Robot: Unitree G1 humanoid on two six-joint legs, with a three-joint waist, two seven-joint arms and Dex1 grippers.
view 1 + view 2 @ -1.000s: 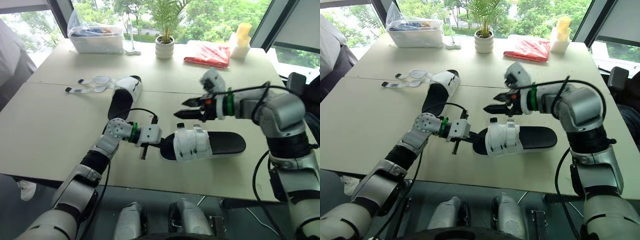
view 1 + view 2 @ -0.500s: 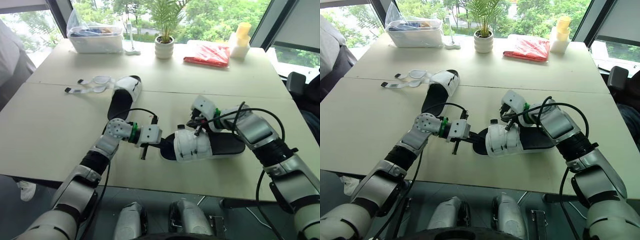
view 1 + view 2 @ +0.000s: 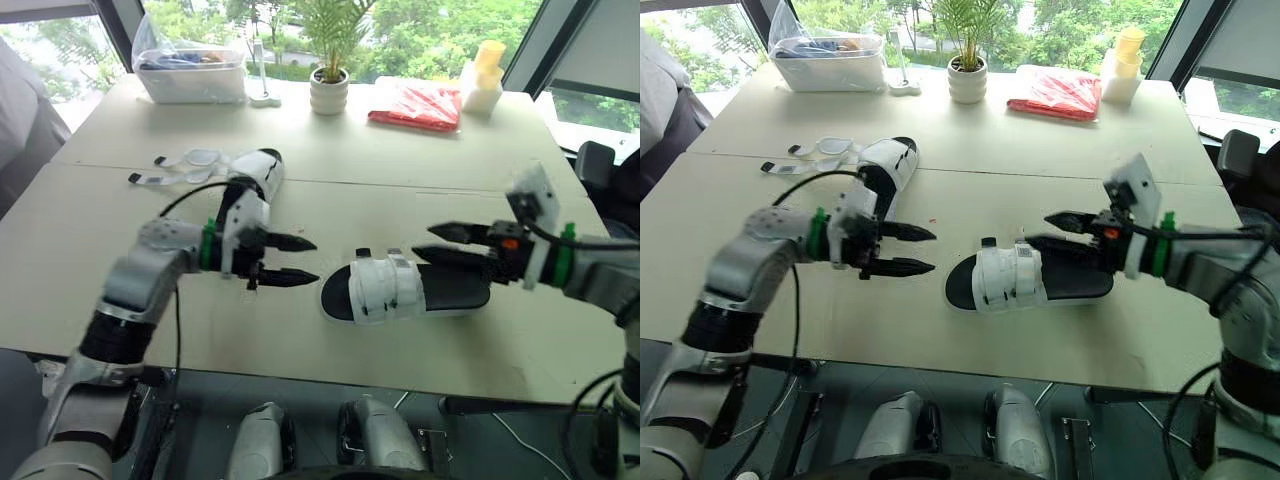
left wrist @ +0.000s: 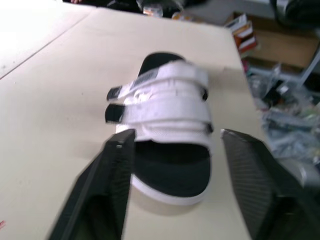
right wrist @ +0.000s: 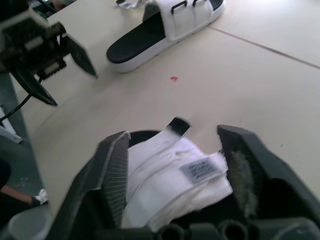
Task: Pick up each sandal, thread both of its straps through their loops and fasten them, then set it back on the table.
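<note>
Windows with greenery outside ran behind a broad beige counter. Along its far edge stood an open whitish bin, a red packet and a potted plant. The far sandal lay toward the left, with loose white straps trailing flat beside it. The near sandal lay flat near the front edge; black footbed, white sole, both white straps closed across it. The left pincer was spread and empty, just beside its strap end and apart from it. The right pincer was spread and empty over its heel end.
</note>
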